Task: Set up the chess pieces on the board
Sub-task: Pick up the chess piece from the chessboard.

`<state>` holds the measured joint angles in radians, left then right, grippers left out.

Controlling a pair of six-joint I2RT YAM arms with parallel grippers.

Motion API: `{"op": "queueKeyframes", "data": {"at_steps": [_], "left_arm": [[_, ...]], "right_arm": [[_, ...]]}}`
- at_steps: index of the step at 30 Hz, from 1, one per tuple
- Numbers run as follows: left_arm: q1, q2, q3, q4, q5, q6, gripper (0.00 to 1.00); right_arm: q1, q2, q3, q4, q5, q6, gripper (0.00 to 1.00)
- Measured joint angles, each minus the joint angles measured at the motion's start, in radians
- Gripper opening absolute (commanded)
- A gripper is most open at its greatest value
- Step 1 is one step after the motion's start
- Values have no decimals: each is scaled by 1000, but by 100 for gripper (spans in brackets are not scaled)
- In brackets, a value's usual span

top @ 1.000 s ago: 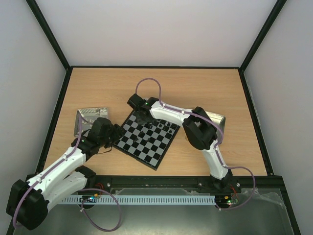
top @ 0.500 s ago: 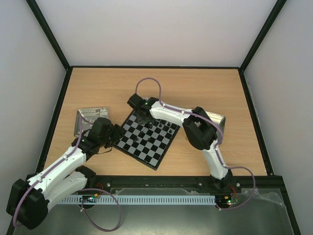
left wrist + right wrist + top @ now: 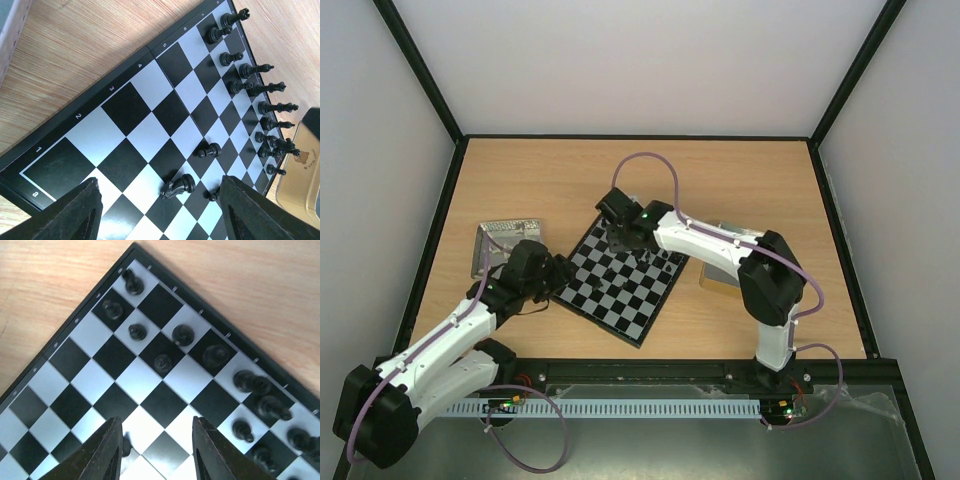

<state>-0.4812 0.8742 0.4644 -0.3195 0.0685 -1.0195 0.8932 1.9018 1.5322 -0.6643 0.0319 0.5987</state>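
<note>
The board [image 3: 620, 285] lies turned diamond-wise on the wooden table. Several black chess pieces [image 3: 655, 262] stand along its far right edge, and a few are nearer the middle. My left gripper [image 3: 560, 272] is open and empty over the board's left corner. In the left wrist view, the left gripper [image 3: 160, 215] has a knight [image 3: 178, 186] between its fingers, with a pawn [image 3: 207, 150] beyond it. My right gripper [image 3: 625, 240] is open and empty above the board's far corner. In the right wrist view, the right gripper [image 3: 157, 455] hangs above bare squares, with pieces [image 3: 162, 361] beyond it.
A metal tray [image 3: 505, 240] lies left of the board, beside my left arm. A gold tin [image 3: 720, 272] lies right of the board, partly under my right arm, and shows in the left wrist view [image 3: 300, 175]. Black frame rails edge the table.
My right arm has swung its elbow to the right, and its gripper has shifted a little right along the board's far corner. My left arm has not moved.
</note>
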Motion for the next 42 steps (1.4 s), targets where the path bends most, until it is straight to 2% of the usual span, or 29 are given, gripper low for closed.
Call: {"op": "queueKeyframes", "data": {"at_steps": [9,33,42], "left_arm": [[0,-2,0,0,-2,-2,66],[0,-10,-1,0,0,-13,66],[0,-9,-6,15,18,-12,66]], "right_arm": [[90,-14,-137,90,-50,100,34],[108,90,-138,166,-55,146,8],[108,89,-148,212,-51,156,4]]}}
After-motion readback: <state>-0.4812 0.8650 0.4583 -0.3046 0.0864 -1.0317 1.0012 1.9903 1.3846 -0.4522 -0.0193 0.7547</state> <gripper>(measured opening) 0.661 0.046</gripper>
